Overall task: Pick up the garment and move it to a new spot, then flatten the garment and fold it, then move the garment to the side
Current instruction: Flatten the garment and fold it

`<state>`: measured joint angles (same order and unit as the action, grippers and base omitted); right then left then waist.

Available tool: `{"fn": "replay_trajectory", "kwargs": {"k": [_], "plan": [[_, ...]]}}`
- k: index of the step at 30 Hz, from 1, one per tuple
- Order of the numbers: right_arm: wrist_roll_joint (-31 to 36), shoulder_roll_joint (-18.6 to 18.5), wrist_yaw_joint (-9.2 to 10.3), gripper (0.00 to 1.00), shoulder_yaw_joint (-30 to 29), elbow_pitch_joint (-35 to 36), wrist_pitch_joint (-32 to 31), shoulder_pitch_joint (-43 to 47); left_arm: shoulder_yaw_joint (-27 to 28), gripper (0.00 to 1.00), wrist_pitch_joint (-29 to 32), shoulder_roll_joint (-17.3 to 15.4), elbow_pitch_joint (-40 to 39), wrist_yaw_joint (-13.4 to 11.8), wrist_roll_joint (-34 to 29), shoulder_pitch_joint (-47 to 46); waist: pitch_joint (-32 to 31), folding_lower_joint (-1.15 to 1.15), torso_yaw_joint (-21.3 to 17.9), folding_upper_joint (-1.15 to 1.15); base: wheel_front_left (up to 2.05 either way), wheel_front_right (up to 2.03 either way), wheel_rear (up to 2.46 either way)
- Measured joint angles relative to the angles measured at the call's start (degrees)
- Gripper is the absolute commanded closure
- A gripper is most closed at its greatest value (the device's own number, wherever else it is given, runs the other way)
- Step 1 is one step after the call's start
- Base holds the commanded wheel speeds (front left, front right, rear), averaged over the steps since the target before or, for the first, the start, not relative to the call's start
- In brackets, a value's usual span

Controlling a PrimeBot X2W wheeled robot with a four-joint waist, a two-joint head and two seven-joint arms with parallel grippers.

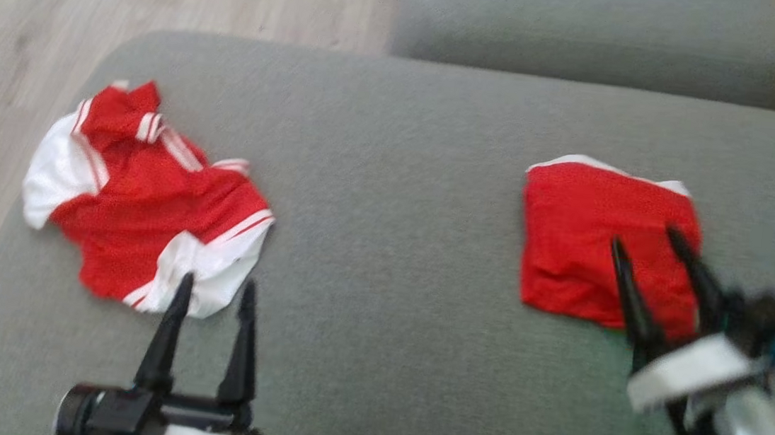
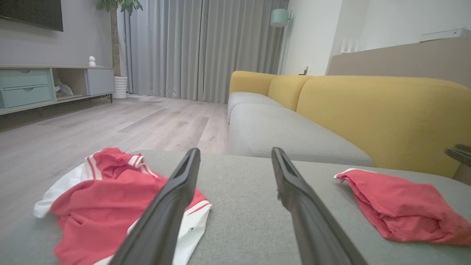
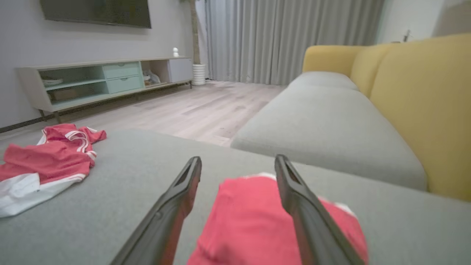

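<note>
Head view: folded red garment (image 1: 583,250) lies flat on the right of the grey cushion (image 1: 398,176). Right gripper (image 1: 645,236) sits over its near edge, fingers spread, holding nothing. Crumpled shirt (image 1: 147,201) lies at the left, just past the left gripper (image 1: 218,281), also spread and empty.
Left wrist view: the two cloths are well apart.
Right wrist view: fingers straddle the fold.
Likely light, limp, thin. Pinch a doubled edge so the layers lift together.
</note>
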<state>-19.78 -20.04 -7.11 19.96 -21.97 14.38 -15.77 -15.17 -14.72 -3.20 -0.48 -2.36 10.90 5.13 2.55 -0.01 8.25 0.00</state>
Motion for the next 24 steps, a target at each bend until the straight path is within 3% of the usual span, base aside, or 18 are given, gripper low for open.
{"fn": "replay_trajectory", "kwargs": {"k": [5, 9, 13, 24], "plan": [[6.4, 5.2, 0.01, 0.00, -9.2, 3.2, 0.0, 13.5, 3.5, 0.00, 0.0, 0.0, 2.9, -1.3, -0.3, 3.3, -3.1, 0.00, -3.6, 0.00, 0.00, 0.00, 0.00], [9.6, 9.8, 0.01, 0.00, -14.6, 6.5, 0.0, 19.3, 4.5, 0.00, 0.0, 0.0, 4.1, -1.7, -0.3, 4.3, -5.6, -0.01, -5.7, 0.00, 0.00, 0.00, 0.00], [10.4, 12.9, 0.00, 0.00, -15.6, 8.7, 0.0, 23.0, 5.3, 0.00, 0.0, 0.0, 4.7, -1.7, -0.9, 6.6, -8.0, -0.01, -7.2, 0.00, 0.00, 0.00, 0.00], [11.7, 13.5, 0.01, 0.00, -14.6, 8.5, 0.0, 25.6, 5.7, 0.00, 0.0, 0.0, 5.8, -1.8, -0.9, 9.7, -11.3, 0.00, -8.8, 0.00, 0.00, 0.00, 0.00]]}}
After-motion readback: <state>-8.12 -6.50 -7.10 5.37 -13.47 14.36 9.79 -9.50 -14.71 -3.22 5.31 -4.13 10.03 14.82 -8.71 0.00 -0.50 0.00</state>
